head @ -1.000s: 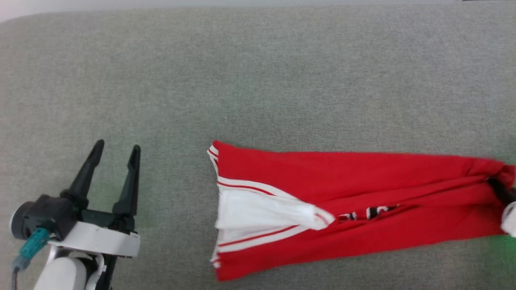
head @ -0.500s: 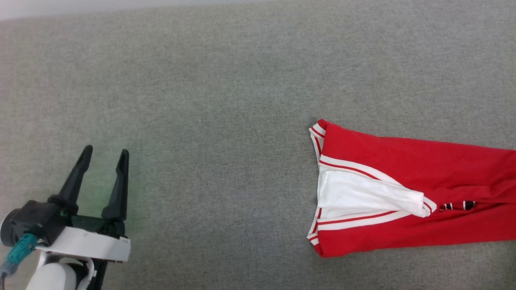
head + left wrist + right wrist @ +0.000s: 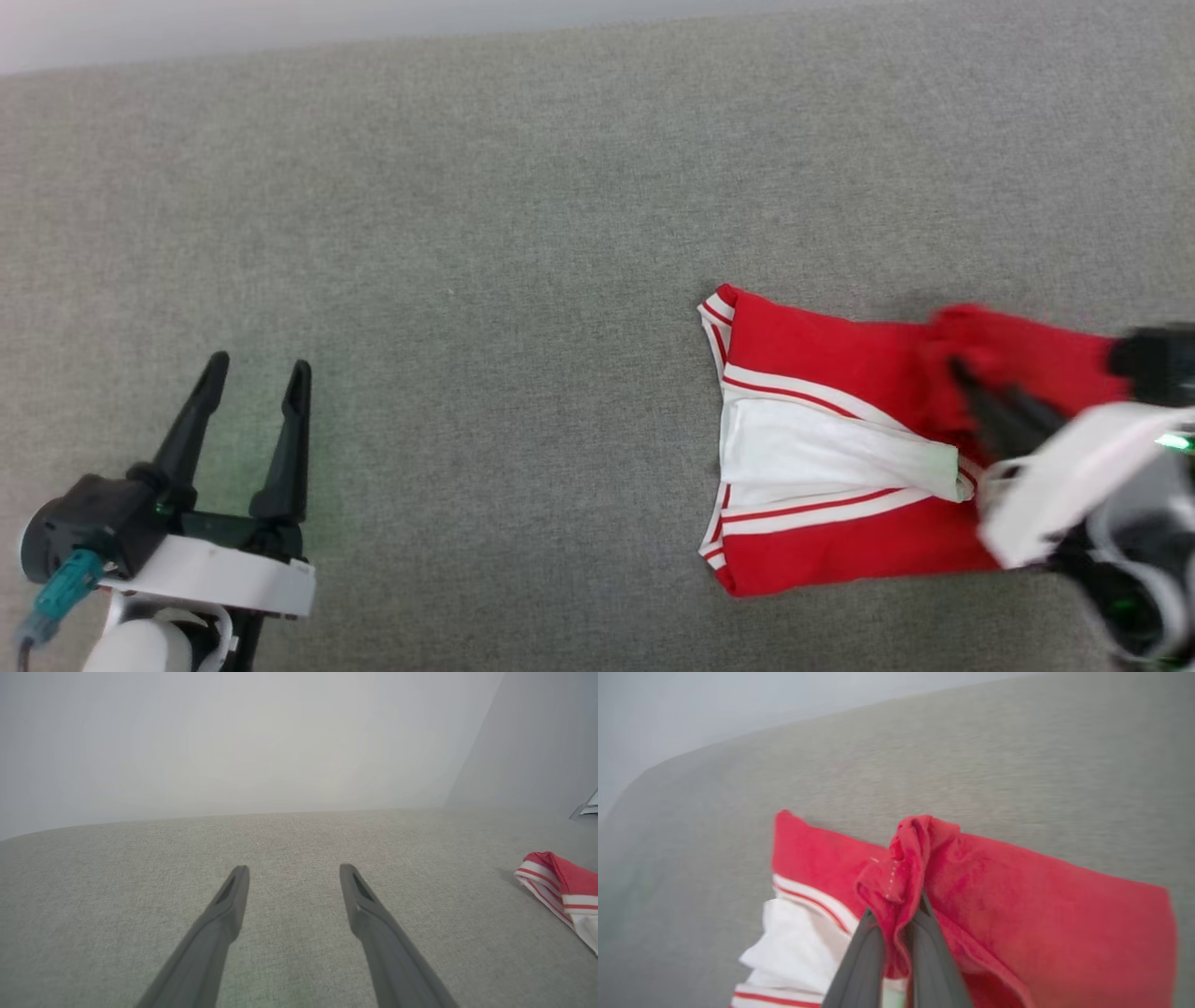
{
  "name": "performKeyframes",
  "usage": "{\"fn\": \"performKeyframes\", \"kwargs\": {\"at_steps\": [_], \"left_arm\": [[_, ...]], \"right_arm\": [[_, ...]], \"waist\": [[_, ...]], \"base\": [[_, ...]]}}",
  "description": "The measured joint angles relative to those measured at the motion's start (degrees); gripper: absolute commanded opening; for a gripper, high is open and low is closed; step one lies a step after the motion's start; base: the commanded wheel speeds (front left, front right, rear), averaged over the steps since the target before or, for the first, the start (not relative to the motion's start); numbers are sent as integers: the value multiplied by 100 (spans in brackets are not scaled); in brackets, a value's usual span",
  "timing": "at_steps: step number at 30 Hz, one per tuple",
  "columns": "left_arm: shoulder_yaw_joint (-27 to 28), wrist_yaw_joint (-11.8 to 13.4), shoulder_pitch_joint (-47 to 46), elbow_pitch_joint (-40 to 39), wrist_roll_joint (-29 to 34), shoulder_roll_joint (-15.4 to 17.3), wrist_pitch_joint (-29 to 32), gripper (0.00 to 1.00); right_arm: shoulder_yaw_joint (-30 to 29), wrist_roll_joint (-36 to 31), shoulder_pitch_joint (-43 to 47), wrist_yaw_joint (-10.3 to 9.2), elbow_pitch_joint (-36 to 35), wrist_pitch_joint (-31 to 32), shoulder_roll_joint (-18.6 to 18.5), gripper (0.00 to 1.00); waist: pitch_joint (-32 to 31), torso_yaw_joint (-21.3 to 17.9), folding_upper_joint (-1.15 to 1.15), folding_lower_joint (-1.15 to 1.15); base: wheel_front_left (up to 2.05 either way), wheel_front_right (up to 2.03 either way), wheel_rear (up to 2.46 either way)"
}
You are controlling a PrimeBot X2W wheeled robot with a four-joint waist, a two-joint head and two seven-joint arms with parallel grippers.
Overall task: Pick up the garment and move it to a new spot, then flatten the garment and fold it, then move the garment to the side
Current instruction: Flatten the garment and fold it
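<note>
The grey woven fabric surface (image 3: 523,205) carries the red jersey T-shirt with white sleeves (image 3: 822,551) at the frame's right, its long axis running left to right. The right gripper (image 3: 899,919), the nearer one, pinches a bunch of red cloth between nearly closed fingers. The left gripper (image 3: 260,364), at lower left and well apart from the shirt, is spread and empty.

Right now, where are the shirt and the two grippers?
shirt (image 3: 822,350): head view, upper red panel.
left gripper (image 3: 260,364): head view, gap between its open fingertips.
right gripper (image 3: 896,919): right wrist view, between fingertips pinching the shirt's red fold.
</note>
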Motion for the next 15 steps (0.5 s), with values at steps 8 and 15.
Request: {"fn": "performKeyframes", "kwargs": {"at_steps": [8, 15], "left_arm": [[-93, 0, -35, 56, -63, -65, 0, 100], [-124, 0, -130, 125, -113, -149, 0, 100]], "right_arm": [[1229, 55, -576, 0, 79, 131, 396, 0], [1741, 13, -804, 0, 1276, -118, 424, 0]], "waist": [[-1, 139, 0, 0], [22, 333, 0, 0]], "base": [[0, 0, 0], [0, 0, 0]]}}
